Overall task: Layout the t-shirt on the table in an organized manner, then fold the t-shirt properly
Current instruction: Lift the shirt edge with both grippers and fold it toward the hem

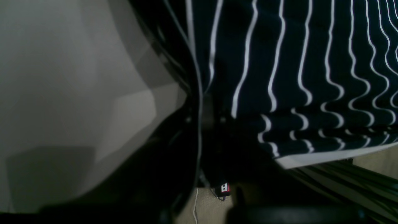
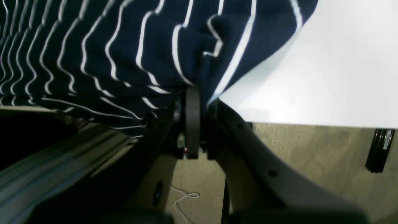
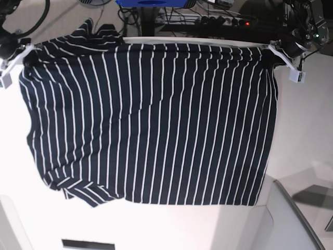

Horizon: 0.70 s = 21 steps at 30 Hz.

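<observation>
The dark navy t-shirt (image 3: 151, 120) with thin white stripes lies spread wide over the white table (image 3: 307, 130), one sleeve bunched at its lower left corner. My right gripper (image 3: 22, 52) is shut on the shirt's far left corner. My left gripper (image 3: 277, 49) is shut on the far right corner. In the right wrist view the gripper (image 2: 199, 99) pinches a fold of striped t-shirt (image 2: 124, 46) at the table (image 2: 326, 62) edge. In the left wrist view the dark gripper (image 1: 202, 118) clamps the t-shirt (image 1: 295, 62) hem, with the table (image 1: 56, 77) to its left.
Beyond the table's far edge lie cables and a power strip (image 3: 223, 21) beside a blue object (image 3: 151, 2). Beige floor (image 2: 311, 149) shows below the edge, with a black bar (image 2: 381, 151) standing on it. A grey panel (image 3: 291, 219) sits at the near right.
</observation>
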### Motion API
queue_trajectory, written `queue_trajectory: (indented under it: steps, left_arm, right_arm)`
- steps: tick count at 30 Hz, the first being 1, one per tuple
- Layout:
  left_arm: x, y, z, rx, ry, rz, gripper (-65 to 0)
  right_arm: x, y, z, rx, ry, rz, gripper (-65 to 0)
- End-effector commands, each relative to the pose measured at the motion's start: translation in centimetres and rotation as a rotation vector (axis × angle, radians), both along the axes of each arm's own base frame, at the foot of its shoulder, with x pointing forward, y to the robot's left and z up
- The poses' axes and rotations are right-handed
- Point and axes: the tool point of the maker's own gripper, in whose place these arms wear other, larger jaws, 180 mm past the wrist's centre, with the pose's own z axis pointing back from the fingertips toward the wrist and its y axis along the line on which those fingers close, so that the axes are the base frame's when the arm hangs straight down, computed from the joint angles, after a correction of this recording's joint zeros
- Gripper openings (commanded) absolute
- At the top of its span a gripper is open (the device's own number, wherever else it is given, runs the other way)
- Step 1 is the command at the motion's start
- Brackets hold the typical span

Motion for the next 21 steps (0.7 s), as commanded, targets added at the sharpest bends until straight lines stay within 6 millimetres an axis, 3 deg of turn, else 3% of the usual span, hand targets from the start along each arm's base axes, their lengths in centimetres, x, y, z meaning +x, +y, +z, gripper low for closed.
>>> queue_trajectory:
  steps: [1,9,16,21]
  left_arm:
    - [0.7,1.2,1.1,0.033,-0.031,0.003,-65.0]
    - [1.2,0.6,2.5,0.065,-0.029,-0.057,-65.0]
    - [3.1,1.1,5.0,0.111,-0.099,-0.054,-65.0]
    - [2.9,1.1,4.7,0.12,-0.059,-0.073,-65.0]
  right_arm:
    - [0.3,-1.0,0.8,-0.032,-0.021,-0.007,-64.5]
    - [1.1,-0.9,4.1,-0.125,-0.094,0.035,-64.5]
    - [1.1,-0.8,3.7,-0.113,-0.078,0.032,-64.5]
    - [2.0,-1.0,4.0,-0.118,-0.092,0.041,-64.5]
